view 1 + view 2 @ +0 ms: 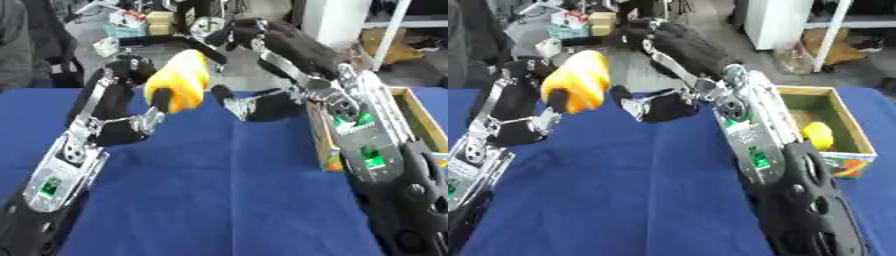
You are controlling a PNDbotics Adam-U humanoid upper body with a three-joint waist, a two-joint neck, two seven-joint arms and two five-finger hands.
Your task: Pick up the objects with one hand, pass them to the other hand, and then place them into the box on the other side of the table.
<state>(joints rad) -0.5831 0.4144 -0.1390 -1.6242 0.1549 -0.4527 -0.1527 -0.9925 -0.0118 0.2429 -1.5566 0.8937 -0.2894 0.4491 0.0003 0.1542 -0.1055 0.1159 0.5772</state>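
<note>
Blue tabletop point(219, 200), both arms coming in from near edge. Box point(859, 131) by right edge of tabletop, small yellow thing point(817, 135) lying inside it. Left hand point(131, 107) up in air over far left part of tabletop, fingers curled round big yellow-orange object point(179, 80). Right hand point(654, 32) high past far edge, close to object; its fingers are wide apart.
</note>
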